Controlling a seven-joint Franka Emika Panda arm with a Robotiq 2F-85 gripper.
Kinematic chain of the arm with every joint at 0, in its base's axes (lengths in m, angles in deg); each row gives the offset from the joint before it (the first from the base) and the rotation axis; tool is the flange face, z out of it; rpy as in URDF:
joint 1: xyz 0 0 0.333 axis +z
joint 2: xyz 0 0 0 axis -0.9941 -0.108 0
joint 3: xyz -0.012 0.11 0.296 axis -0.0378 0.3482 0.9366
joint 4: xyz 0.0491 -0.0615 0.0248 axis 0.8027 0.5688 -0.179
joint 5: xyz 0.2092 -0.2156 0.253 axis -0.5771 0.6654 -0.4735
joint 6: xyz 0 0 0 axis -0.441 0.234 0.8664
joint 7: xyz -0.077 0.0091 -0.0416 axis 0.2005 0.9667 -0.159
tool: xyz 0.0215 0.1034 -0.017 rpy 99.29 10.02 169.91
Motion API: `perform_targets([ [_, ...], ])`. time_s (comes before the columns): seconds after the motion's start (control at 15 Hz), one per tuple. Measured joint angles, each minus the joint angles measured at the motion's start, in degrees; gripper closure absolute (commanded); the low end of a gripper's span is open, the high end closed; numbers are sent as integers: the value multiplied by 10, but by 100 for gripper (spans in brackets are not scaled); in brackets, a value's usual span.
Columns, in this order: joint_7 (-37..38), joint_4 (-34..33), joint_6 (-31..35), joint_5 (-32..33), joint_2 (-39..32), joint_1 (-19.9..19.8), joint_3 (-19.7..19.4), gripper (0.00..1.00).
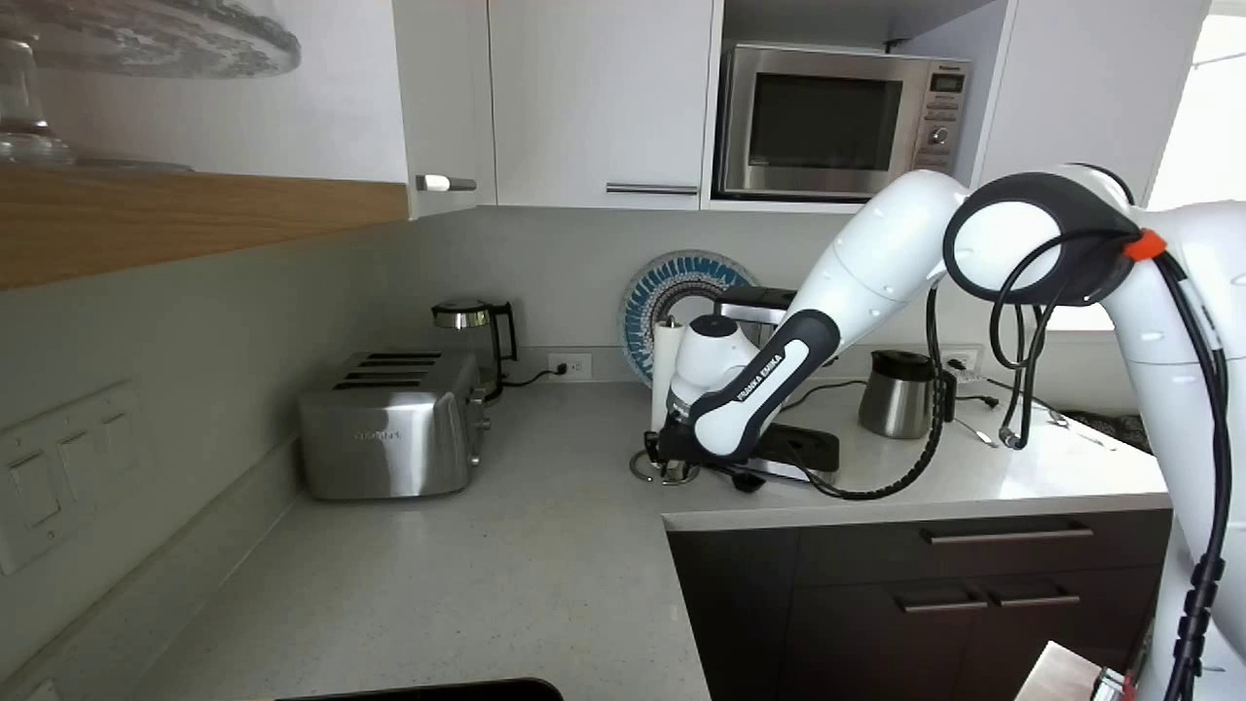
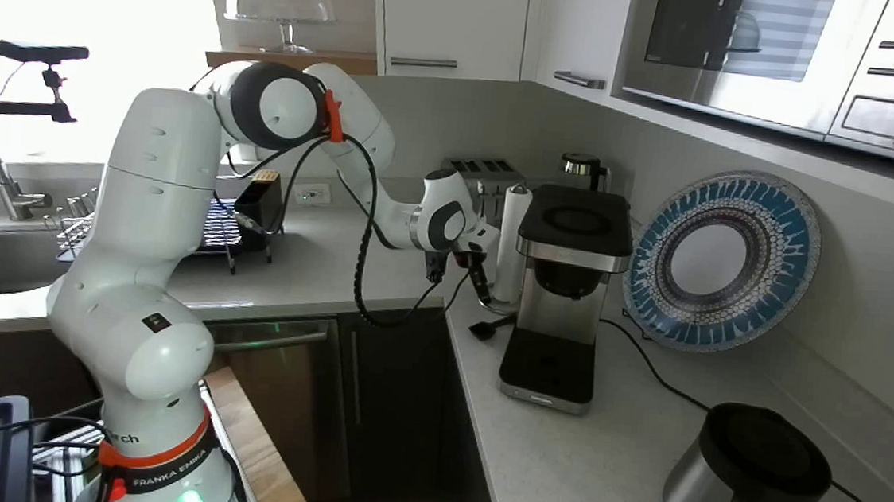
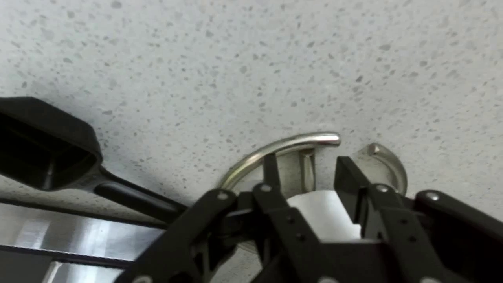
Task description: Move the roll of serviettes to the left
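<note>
On the counter (image 1: 545, 584), near the coffee machine (image 2: 564, 278), the roll of serviettes (image 2: 512, 240) is held upright by its holder (image 3: 283, 144). By the gripper (image 3: 306, 159) the roll's lower part is straddled; the jaws stand apart with the roll between, but whether it is pinched cannot be told. Grasping is judged to be in hand; next, a firm hold should be assured, then the roll shifted left.

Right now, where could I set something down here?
Bare counter lies between toaster and paper roll, spreading past the toaster's lettered side, and between coffee maker and steel kettle. It's crowded where roll, tool, coffee maker and scoop cluster.
</note>
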Motion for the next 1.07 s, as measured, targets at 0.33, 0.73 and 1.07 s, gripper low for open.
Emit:
perform_targets([
  [0.33,1,-5,12,1,-8,18,-20,56],
  [0.73,26,-5,61,27,-31,63,-74,58],
  [1.07,40,-4,74,30,-50,108,-122,92],
])
